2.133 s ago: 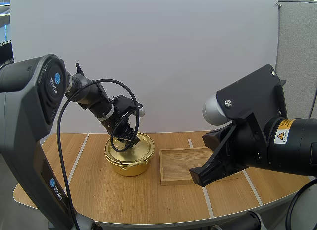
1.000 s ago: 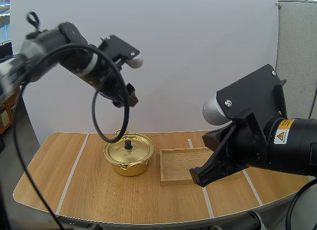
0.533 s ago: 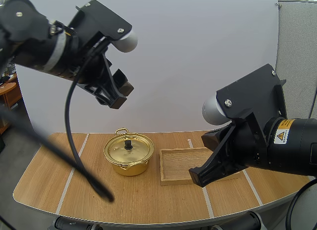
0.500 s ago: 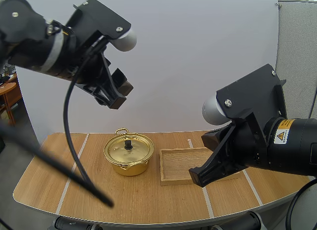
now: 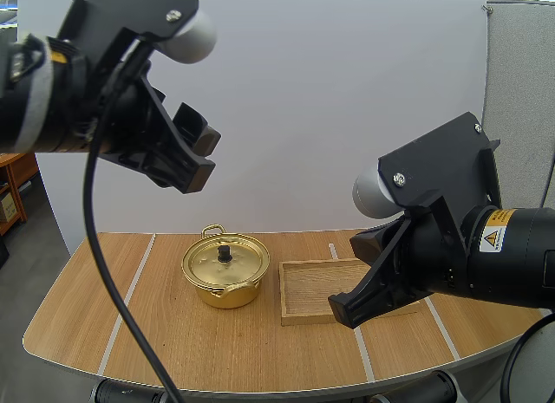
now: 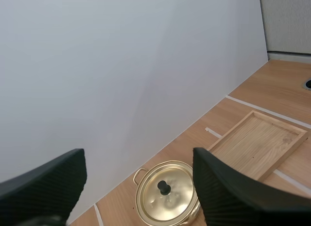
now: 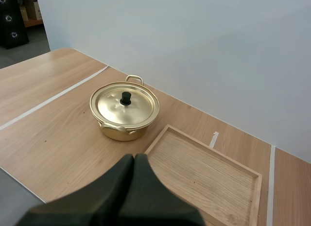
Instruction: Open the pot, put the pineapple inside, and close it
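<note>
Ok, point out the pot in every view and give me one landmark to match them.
High view: the pot, lid on, stands on the table, left of the wooden tray.
Left wrist view: the pot stands beside the wooden tray, near the white wall.
Right wrist view: the pot stands beside the wooden tray, handle toward the white wall.
Shared landmark: the black knob on the lid.

A plain white board (image 5: pixel 347 91) stands behind a light wooden bench (image 5: pixel 260 342) crossed by white tape lines (image 5: pixel 143 264), with a grey partition (image 5: pixel 520 100) beside it.
</note>
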`<state>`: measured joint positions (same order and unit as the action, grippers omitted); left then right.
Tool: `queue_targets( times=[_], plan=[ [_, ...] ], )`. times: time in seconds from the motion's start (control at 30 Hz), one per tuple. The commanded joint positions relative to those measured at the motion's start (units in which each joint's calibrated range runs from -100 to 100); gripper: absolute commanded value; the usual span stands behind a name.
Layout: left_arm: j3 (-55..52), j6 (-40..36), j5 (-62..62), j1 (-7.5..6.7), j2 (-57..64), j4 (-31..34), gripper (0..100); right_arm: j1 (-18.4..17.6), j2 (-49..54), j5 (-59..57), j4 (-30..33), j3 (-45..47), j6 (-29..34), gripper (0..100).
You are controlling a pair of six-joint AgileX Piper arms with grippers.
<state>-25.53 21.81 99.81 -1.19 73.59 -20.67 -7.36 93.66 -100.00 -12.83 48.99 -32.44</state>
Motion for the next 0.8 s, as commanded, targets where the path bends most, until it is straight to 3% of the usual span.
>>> queue_targets(
  times=[0.0,0.03,0.1,0.17,0.27,0.3,0.47,0.77],
  plan=[
    [-3.5,-2.1,0.2,-0.01,3.8,-0.1,100,0.2,0.5,0.0,-0.4,0.2,0.0,0],
    [-5.4,-2.2,0.2,-0.01,4.9,-0.1,95,0.2,0.5,0.0,-0.4,0.2,0.0,0],
    [-9.4,-2.2,0.2,-0.01,8.2,-0.1,70,0.4,0.7,0.0,-0.4,0.2,0.0,0],
    [-12.4,-2.2,0.2,-0.01,10.5,-0.1,52,0.8,0.7,0.0,-0.4,0.2,0.0,0],
    [-18.2,-2.2,0.2,-0.01,15.5,-0.1,6,1.8,0.7,0.0,-0.8,0.2,0.0,0],
    [-19.6,-2.2,0.2,-0.01,16.8,-0.1,0,2.0,0.7,0.0,-0.9,0.2,0.0,0],
    [-25.6,-3.0,-0.1,-0.01,21.7,0.0,0,2.7,1.2,0.0,-1.0,0.2,0.0,0],
    [-34.5,-10.7,-11.2,-0.01,26.4,1.1,0,4.5,6.3,0.0,-1.0,0.2,1.3,0]
  ],
)
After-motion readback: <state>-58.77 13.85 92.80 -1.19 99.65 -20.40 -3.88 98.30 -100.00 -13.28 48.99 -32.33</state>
